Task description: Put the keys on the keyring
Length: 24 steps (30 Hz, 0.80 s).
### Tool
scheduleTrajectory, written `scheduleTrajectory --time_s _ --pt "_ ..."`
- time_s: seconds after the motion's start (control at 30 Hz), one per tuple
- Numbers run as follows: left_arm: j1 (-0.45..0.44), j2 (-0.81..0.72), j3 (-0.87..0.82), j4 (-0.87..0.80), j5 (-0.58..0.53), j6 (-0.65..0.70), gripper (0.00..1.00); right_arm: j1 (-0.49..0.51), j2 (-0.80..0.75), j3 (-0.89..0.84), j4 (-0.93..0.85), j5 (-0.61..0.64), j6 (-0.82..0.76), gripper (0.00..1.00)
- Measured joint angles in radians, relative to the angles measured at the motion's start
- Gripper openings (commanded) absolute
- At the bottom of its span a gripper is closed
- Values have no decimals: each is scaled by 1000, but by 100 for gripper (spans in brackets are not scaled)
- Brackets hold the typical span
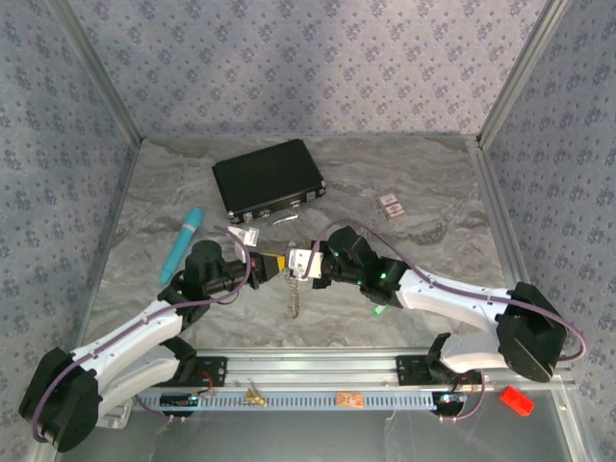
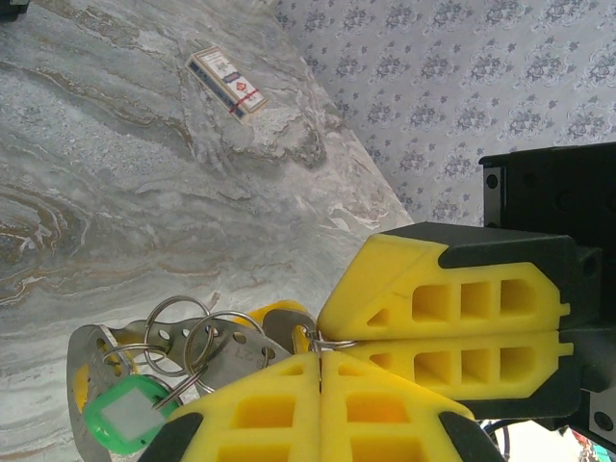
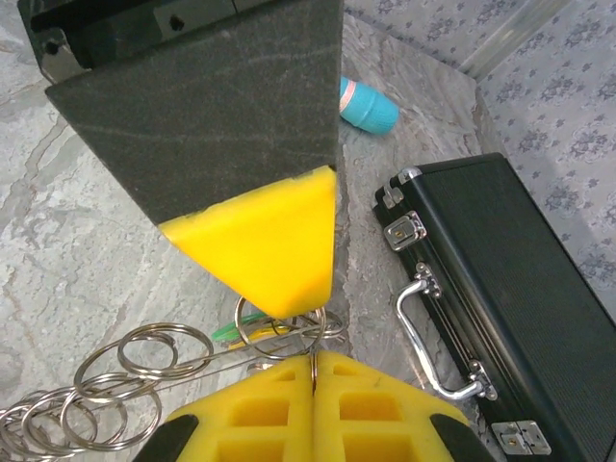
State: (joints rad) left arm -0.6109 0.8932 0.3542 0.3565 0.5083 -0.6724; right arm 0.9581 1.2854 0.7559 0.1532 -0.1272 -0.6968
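Note:
Both grippers meet above the middle of the table. My left gripper [image 1: 276, 266] [image 2: 320, 354] is shut, its tips pinching a thin wire ring of the keyring [image 2: 334, 341]. The right gripper [image 1: 304, 267] [image 3: 313, 358] is shut on the same bunch, a ring wire caught in its seam. From the bunch hang the keys [image 2: 197, 348], flat metal ones with a green tag [image 2: 123, 416], and a green-headed one [image 3: 231, 333]. Linked silvery rings [image 3: 67, 419] trail left, and a short chain [image 1: 295, 295] dangles between the grippers.
A black case [image 1: 268, 179] [image 3: 520, 289] lies shut behind the grippers. A teal stick [image 1: 183, 243] [image 3: 369, 106] lies to the left and a white-and-pink card [image 1: 392, 205] [image 2: 225, 82] to the right. Patterned walls close in three sides.

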Motion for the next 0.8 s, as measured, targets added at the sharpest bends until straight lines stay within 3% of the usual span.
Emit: scheduleTrajectory --time_s 0.6,0.8 --pt "-3 19 0 19 -2 15 0 -2 -2 17 -142 -115 9 0" --pt "-32 25 0 16 -9 134 0 -70 -31 36 -291 -119 206 0"
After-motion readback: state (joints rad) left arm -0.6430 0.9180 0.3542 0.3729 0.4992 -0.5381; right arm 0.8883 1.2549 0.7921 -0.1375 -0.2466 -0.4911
